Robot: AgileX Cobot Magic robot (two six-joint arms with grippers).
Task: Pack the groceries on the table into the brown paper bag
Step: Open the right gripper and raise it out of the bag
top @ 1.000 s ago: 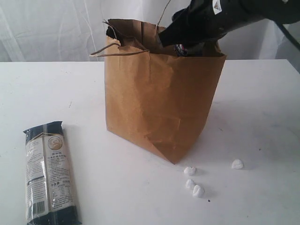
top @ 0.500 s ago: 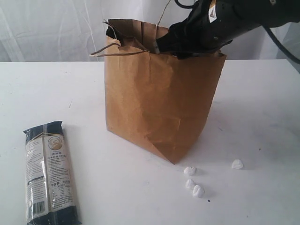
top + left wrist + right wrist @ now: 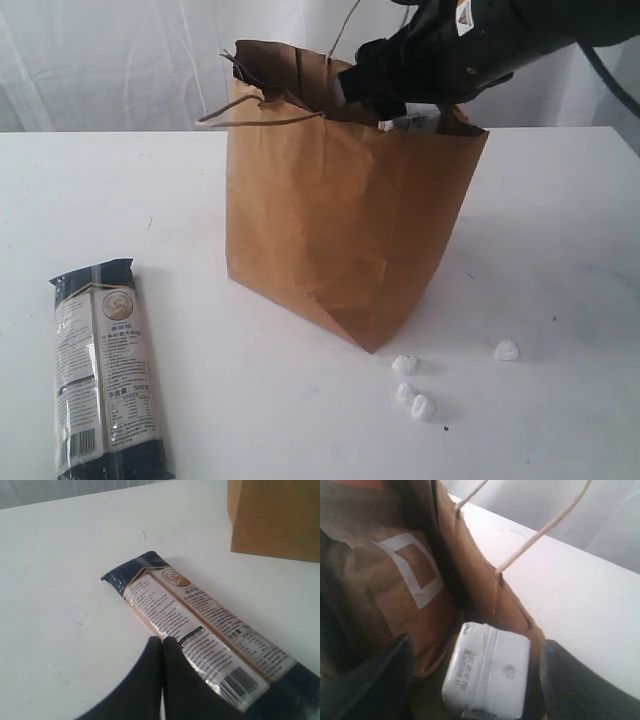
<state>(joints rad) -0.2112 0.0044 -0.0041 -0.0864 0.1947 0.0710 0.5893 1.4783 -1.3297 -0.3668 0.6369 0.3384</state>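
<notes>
The brown paper bag [image 3: 340, 230] stands upright in the middle of the table [image 3: 560, 250]. My right gripper [image 3: 477, 675] is at the bag's mouth [image 3: 400, 100], open, its fingers [image 3: 375, 680] well apart. Between them lies the small white carton [image 3: 487, 672], inside the bag with a gap on each side, and its white edge shows at the rim [image 3: 410, 122]. A brown-orange pouch [image 3: 385, 590] with a white square leans inside the bag. The long dark-blue noodle packet [image 3: 105, 370] lies flat at the front left. My left gripper [image 3: 162, 641] hovers shut over the noodle packet [image 3: 200, 625].
Several small white crumbs [image 3: 410, 390] lie on the table in front of the bag, one more to the right [image 3: 506, 350]. The bag's paper-cord handles [image 3: 260, 115] stick out at its top. A white curtain hangs behind the table.
The right arm has moved a little at the bag's mouth and the bag's top has shifted slightly. The white carton now shows at the rim. The noodle packet has not moved.
</notes>
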